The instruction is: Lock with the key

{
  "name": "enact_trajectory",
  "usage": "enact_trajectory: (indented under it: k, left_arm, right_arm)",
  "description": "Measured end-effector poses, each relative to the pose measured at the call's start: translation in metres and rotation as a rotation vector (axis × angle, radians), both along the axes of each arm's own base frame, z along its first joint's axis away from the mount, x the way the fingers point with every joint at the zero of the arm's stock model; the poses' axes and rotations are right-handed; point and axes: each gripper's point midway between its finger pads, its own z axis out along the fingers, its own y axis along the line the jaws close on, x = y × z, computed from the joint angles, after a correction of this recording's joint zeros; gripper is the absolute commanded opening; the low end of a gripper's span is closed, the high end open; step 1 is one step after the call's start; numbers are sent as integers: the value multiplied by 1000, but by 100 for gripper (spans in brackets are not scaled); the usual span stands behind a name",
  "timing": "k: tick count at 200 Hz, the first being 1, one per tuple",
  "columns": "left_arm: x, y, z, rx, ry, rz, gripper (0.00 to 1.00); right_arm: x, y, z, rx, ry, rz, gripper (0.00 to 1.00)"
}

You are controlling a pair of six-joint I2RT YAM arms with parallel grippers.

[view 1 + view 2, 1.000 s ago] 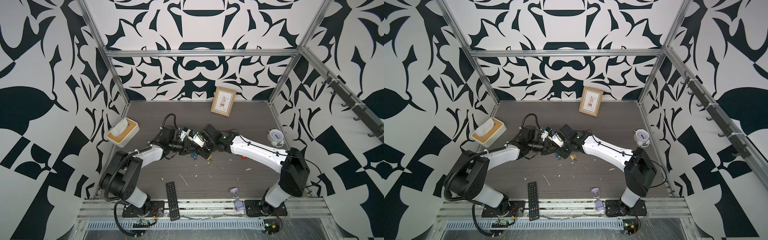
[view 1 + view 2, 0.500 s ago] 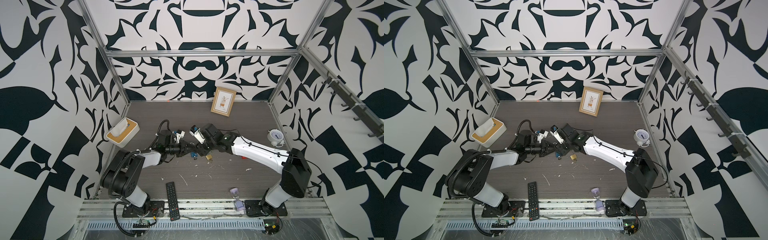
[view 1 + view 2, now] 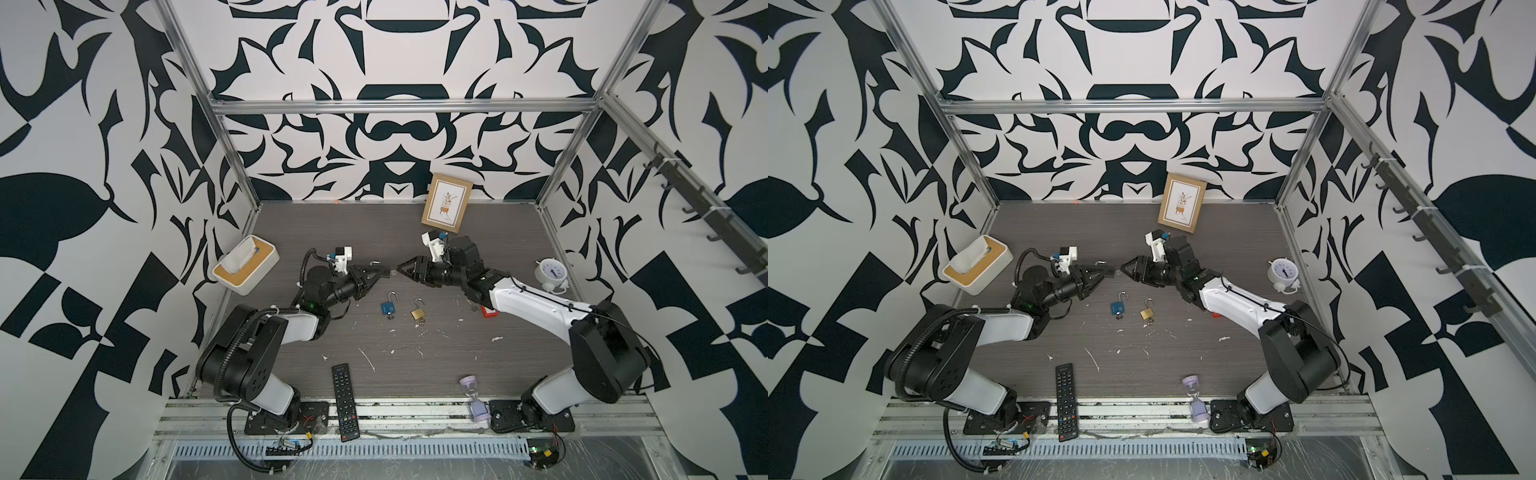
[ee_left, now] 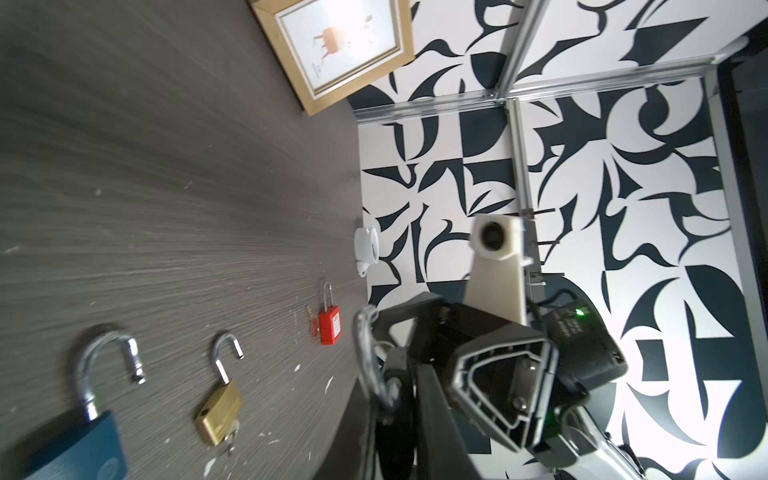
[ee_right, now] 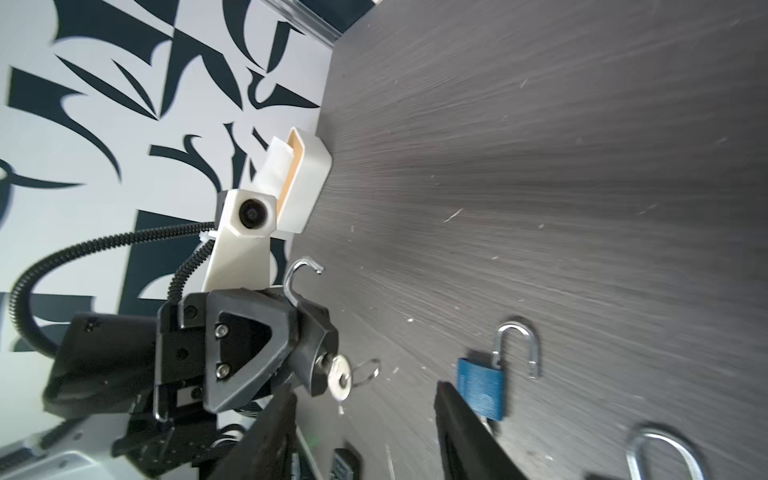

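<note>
A small black padlock (image 5: 311, 345) with its shackle (image 5: 296, 277) swung open is clamped in my left gripper (image 3: 376, 276), above the table in both top views. A silver key (image 5: 340, 379) on a wire ring sticks out of its keyhole. My right gripper (image 5: 365, 432) faces the key with its fingers wide apart and nothing between them; in a top view it (image 3: 1124, 268) is just right of the padlock. In the left wrist view the padlock (image 4: 395, 415) sits between the left gripper's fingers. A blue padlock (image 3: 389, 306) and a brass padlock (image 3: 418, 312) lie open on the table below.
A red padlock (image 3: 489, 312) lies under the right arm. A tissue box (image 3: 245, 270) stands at the left, a framed picture (image 3: 446, 203) at the back, a white alarm clock (image 3: 550, 274) at the right. A remote (image 3: 345, 401) and an hourglass (image 3: 473, 397) are near the front edge.
The two grippers were pressed together at the key; my right gripper has let go, opened and risen a little. The left keeps hold of the black padlock.
</note>
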Motion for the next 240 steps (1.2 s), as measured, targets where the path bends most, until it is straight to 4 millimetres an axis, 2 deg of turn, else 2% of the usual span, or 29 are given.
enact_trajectory:
  k: [27,48,85,123,141,158,240]
  left_arm:
    - [0,-3,9,-20,-19,9,0]
    - [-3,-6,11,-27,-26,-1,0]
    - [-4,-7,14,-31,-33,-1,0]
    - [-2,-6,15,-32,-35,10,0]
    - [-2,-6,16,-37,-37,10,0]
    - [-2,-6,19,-51,-49,7,0]
    - [0,-7,14,-52,-40,6,0]
  right_arm:
    - [6,13,5,156,55,8,55]
    - [13,18,12,250,63,8,51]
    - [10,21,16,346,83,19,38]
    - [2,18,20,358,86,31,37]
    - [-4,15,31,357,67,40,37]
    - [-7,12,39,354,44,46,32]
    - [-11,14,30,327,68,69,29]
